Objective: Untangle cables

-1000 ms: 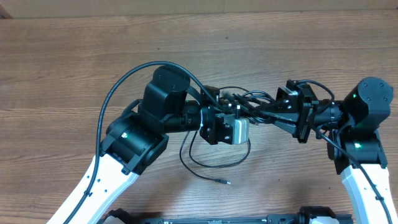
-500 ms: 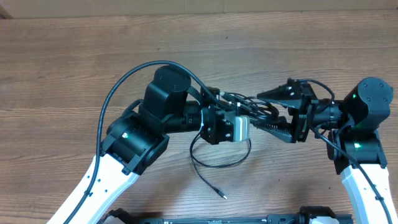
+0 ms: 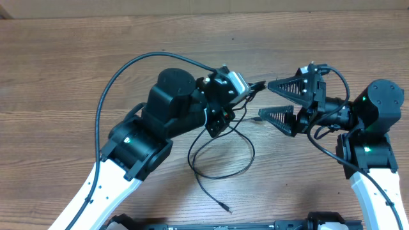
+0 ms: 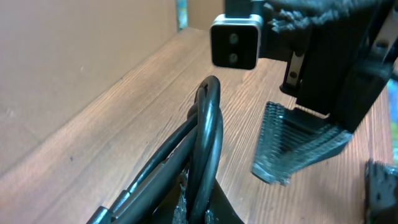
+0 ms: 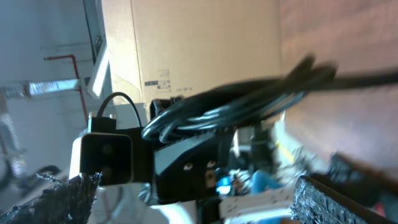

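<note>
Left gripper (image 3: 250,89) pinches cables (image 4: 208,130); right gripper (image 3: 264,100) spread wide, just beside.

the cables (image 5: 249,104) are blurred in the right wrist view, running off its edge.

glossy black cables (image 4: 209,127); matt wood-grain table (image 3: 64,51)
</note>
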You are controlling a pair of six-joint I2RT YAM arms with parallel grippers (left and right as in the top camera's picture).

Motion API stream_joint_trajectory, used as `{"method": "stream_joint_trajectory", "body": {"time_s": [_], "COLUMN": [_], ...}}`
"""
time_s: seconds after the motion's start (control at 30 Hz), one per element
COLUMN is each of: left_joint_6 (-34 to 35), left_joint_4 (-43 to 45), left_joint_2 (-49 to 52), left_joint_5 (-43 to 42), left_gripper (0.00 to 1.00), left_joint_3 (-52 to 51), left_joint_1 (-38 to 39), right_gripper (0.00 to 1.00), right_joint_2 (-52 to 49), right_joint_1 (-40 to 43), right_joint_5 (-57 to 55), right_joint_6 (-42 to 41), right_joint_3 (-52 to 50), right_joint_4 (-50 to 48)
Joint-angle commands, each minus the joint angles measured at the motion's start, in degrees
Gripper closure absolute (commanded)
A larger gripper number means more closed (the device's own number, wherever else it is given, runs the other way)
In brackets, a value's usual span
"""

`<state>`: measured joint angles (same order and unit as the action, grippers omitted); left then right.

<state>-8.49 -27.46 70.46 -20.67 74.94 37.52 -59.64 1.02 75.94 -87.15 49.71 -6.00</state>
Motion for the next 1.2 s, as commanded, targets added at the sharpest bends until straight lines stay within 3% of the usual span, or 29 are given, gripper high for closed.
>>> {"method": "stream_joint_trajectory", "body": {"time_s": [0.0,0.13,0.27,0.4,0.47,0.57,0.77,1.0,1.17], "left_joint_6": [8.52,12.50,19.87,24.44,27.02,29.79,32.02,34.91,34.86], "left_joint_4": [-0.68,-3.45,-6.32,-8.72,-9.35,-9.33,-9.27,-9.27,-6.99], "left_joint_2": [-5.84,-10.43,-13.29,-14.34,-14.34,-14.21,-14.21,-12.33,-8.90], "left_joint_5": [2.01,2.05,3.23,3.08,3.06,3.08,3.08,0.37,-6.67], "left_gripper": [0.96,0.96,0.96,0.96,0.96,0.96,0.96,0.96,0.96], "left_joint_3": [0.66,0.66,0.66,0.66,0.66,0.66,0.66,0.66,0.66], "left_joint_1": [-0.11,-0.11,-0.11,-0.11,-0.11,-0.11,-0.11,0.02,0.02], "right_gripper": [0.00,0.21,0.20,0.20,0.12,0.14,0.20,0.44,0.46], "right_joint_2": [0.24,0.24,0.26,0.26,0.26,0.26,0.13,-0.07,-0.13], "right_joint_1": [-0.31,-0.31,-0.46,-1.07,-1.95,-4.02,-5.90,-5.88,-5.88], "right_joint_5": [-2.71,-3.17,-2.45,-2.38,-1.25,1.25,0.59,-0.90,-0.96], "right_joint_6": [13.99,32.48,49.09,59.49,66.47,78.60,88.41,89.00,89.20], "right_joint_3": [0.92,0.92,0.92,0.94,0.92,0.92,0.92,0.92,0.92], "right_joint_4": [-0.17,-0.17,-0.13,-0.37,-0.31,0.20,3.85,3.23,2.78]}}
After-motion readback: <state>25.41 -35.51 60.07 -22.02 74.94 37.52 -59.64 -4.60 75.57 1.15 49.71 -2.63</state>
